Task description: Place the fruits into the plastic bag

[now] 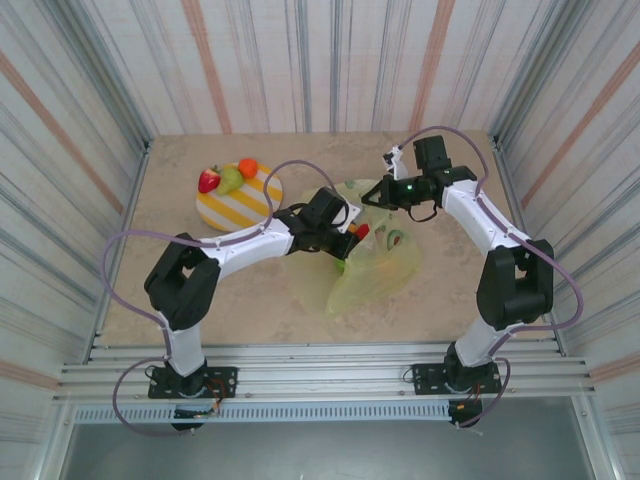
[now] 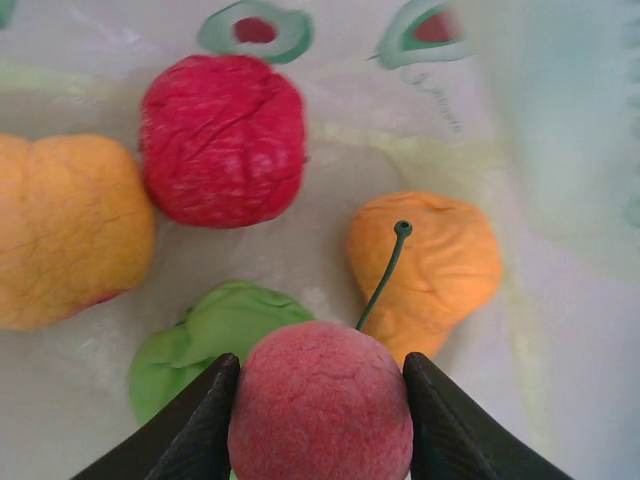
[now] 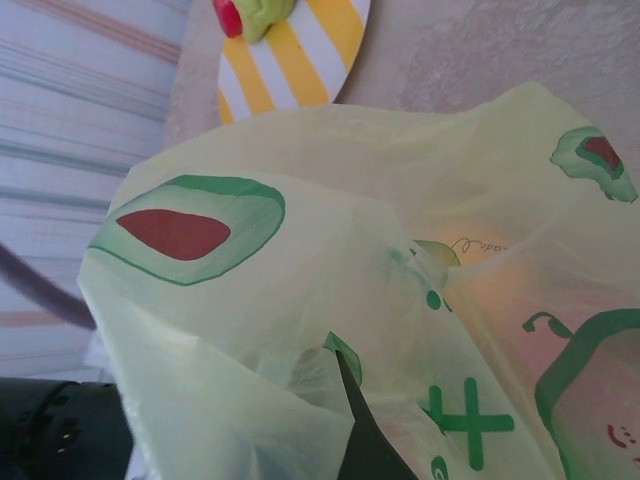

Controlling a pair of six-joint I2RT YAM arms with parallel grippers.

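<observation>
Inside the plastic bag (image 1: 385,265), my left gripper (image 2: 320,360) is opening around a pink-red fruit (image 2: 320,415) with a thin green stem; both jaws are at its sides. Below it on the bag's floor lie a red fruit (image 2: 222,140), a yellow-orange one (image 2: 65,230), an orange one (image 2: 430,265) and a green one (image 2: 215,335). My right gripper (image 1: 372,196) is shut on the bag's rim (image 3: 300,300) and holds the mouth up. A strawberry (image 1: 209,181), a green pear-like piece (image 1: 231,179) and an orange fruit (image 1: 248,167) sit on the plate.
The round yellow-and-white striped plate (image 1: 240,205) stands at the back left of the beige table (image 1: 160,290). Striped walls close in the table on three sides. A purple cable loops from each arm.
</observation>
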